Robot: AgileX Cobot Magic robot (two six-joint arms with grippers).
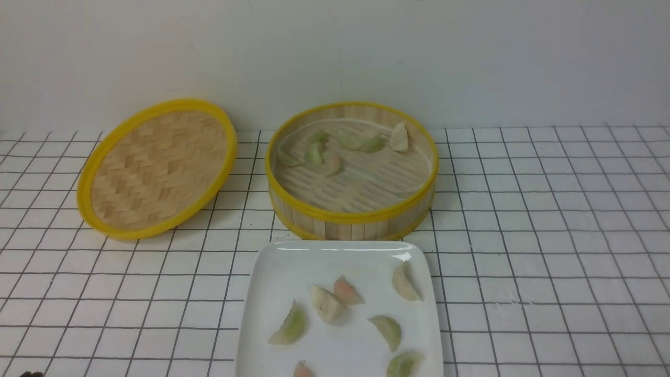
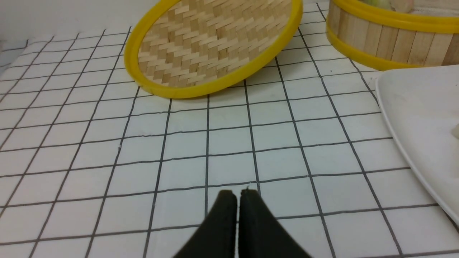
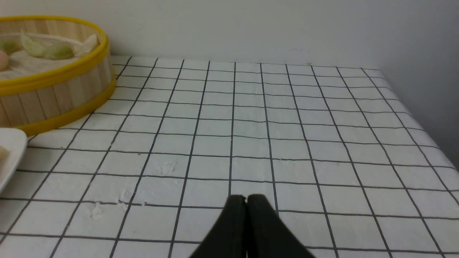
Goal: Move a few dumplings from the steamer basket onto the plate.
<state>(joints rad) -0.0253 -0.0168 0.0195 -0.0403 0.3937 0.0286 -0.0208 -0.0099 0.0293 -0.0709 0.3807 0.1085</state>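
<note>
Dumplings in two places here! On the plate (image 1: 340,262) lie pale green, cream-white and pinkish-orange dumplings (image 1: 389,331), spread apart for the most part, though a cream one and an orange one sit close together near the middle. Just beyond the plate stands the steamer basket (image 1: 350,215), with more dumplings (image 1: 315,153) on its slatted floor: greens gathered on the left and along the back, an orange-tinged one among them, a cream one at back right. Left of the basket, there's the woven lid (image 1: 157,167), tilted, yellow-rimmed, on the gridded counter (image 1: 523,235). And the pincers! Left pincer (image 2: 238,191), closed, empty; right pincer (image 3: 246,197), closed too, nothing gripped, both over the counter.
</note>
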